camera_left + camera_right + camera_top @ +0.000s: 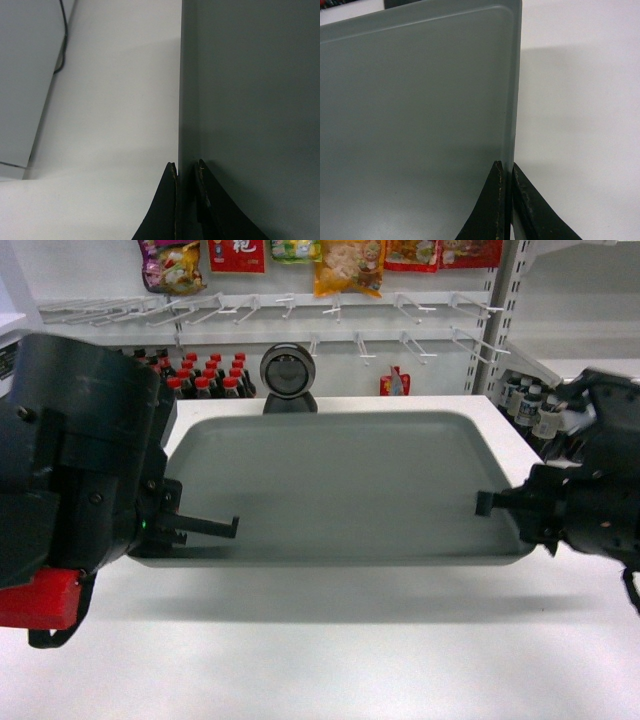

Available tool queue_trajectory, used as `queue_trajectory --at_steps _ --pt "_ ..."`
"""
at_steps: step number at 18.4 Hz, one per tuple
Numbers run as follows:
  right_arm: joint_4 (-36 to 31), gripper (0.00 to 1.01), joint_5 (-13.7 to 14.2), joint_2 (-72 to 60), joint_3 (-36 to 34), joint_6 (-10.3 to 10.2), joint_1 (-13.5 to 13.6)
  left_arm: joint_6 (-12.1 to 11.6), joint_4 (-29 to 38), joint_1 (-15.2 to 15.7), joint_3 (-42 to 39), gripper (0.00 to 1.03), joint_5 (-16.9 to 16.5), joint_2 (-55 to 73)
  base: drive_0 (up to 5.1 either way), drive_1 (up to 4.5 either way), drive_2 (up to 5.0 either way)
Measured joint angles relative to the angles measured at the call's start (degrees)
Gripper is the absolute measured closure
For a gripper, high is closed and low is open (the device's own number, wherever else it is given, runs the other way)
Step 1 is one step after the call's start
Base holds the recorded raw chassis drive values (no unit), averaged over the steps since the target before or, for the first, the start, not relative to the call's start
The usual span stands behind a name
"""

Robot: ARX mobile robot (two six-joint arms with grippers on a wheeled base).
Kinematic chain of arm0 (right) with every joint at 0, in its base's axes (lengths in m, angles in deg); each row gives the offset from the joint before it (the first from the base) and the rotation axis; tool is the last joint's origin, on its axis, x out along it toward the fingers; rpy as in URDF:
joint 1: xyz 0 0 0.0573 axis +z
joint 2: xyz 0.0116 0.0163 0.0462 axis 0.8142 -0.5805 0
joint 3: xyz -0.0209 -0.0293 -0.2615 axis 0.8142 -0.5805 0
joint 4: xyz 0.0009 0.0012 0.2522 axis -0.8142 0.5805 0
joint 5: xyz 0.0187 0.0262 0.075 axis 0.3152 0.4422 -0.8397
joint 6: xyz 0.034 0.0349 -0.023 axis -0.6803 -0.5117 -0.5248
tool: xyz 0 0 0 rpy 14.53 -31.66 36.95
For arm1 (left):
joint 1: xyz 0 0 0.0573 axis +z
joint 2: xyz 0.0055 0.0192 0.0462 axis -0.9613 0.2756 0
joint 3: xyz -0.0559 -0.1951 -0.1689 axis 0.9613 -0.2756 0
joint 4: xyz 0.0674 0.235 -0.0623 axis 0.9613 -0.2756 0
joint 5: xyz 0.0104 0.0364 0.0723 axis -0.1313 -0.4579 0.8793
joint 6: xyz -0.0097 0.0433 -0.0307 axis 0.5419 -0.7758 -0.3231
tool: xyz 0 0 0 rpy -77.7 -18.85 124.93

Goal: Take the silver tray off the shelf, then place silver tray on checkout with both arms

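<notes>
The silver tray (345,485) is off the shelf and over the white counter (320,650), held level between the two arms. A broad shadow lies on the counter under its near edge, so I judge it is not yet resting flat but hangs just above the surface, towards the counter's far edge.

The left gripper (205,528) has the tray's left rim near the near-left corner. In the left wrist view its two dark fingers (167,205) stand narrow, one on each side of the rim, pinching it. The right gripper (490,503) does the same on the right rim; the right wrist view shows the rim running straight between its fingers (492,200), jaws drawn narrow on the thin edge, with the tray's rounded far corner further up the rim.

Behind the counter's far edge stand rows of red-capped bottles (205,380), a round black device (288,375) and hanging snack bags (348,265) on a pegboard wall.

So the lift from the shelf looks done and the carry appears nearly finished. What is left, by my reading: lower the tray evenly until it sits on the counter, then open both jaws and draw the arms away sideways. Uneven lowering could tip the tray or drag a rim out of one grip.
</notes>
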Motion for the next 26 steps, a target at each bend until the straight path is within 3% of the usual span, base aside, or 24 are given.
queue_trajectory --at_steps 2,4,5,7,9,12,14,16,17,18,19,20,24,25,26 --pt "0.2 0.98 0.2 -5.6 2.3 -0.3 0.4 -2.3 0.1 0.0 1.2 0.99 0.6 3.7 0.0 0.00 0.0" --pt "1.0 0.98 1.9 -11.9 5.3 0.7 1.0 -1.3 -1.6 -1.0 2.8 0.99 1.5 7.4 0.0 0.00 0.0" --pt "0.3 0.98 3.0 -14.6 6.5 2.7 1.0 1.5 -3.3 -1.7 4.4 0.99 1.8 10.6 0.0 0.00 0.0" --pt "2.5 0.94 4.2 -15.5 8.5 4.7 1.0 6.4 -5.6 -2.0 6.4 0.97 1.4 13.2 0.0 0.00 0.0" --pt "3.3 0.77 2.8 -15.5 8.7 5.3 1.0 8.2 -7.0 -1.9 8.2 0.78 0.6 13.7 0.0 0.00 0.0" --pt "2.3 0.53 1.7 -12.7 6.1 4.6 0.3 8.0 -4.5 -1.9 6.5 0.55 -3.8 11.7 0.0 0.00 0.0" --pt "1.5 0.31 -1.4 -3.3 1.9 3.7 -2.8 8.0 -3.2 -1.8 1.4 0.33 -5.7 2.8 0.0 0.00 0.0" --pt "0.6 0.14 -6.4 7.1 -2.3 1.5 -6.4 10.5 -2.9 -1.6 -2.3 0.17 -4.7 -8.6 0.0 0.00 0.0" --pt "-8.1 0.13 -3.4 9.1 -4.0 1.9 -6.9 12.2 -0.2 -1.3 -4.5 0.11 -4.3 -14.8 0.0 0.00 0.0" --pt "-18.8 0.21 3.5 8.6 -6.2 4.6 -6.7 11.0 13.4 0.0 -8.4 0.19 -8.8 -18.5 0.0 0.00 0.0" --pt "-27.1 0.34 9.5 8.6 -12.7 8.4 -5.9 7.0 25.5 1.3 -14.5 0.32 -14.1 -22.3 0.0 0.00 0.0" --pt "-30.7 0.47 10.4 9.8 -18.8 10.9 -5.8 4.3 31.5 3.3 -20.7 0.45 -16.4 -23.6 0.0 0.00 0.0" --pt "-31.0 0.95 10.0 25.0 -29.0 12.7 -7.7 1.9 36.6 8.0 -33.0 0.92 -21.4 -34.3 0.0 0.00 0.0" --pt "-29.6 0.98 7.5 27.1 -31.4 13.0 -9.2 1.9 36.9 9.0 -35.5 1.02 -22.3 -34.9 0.0 0.00 0.0" --pt "-27.4 0.98 6.9 30.2 -32.8 13.2 -10.8 1.9 35.0 9.9 -38.2 1.01 -23.0 -36.2 0.0 0.00 0.0"
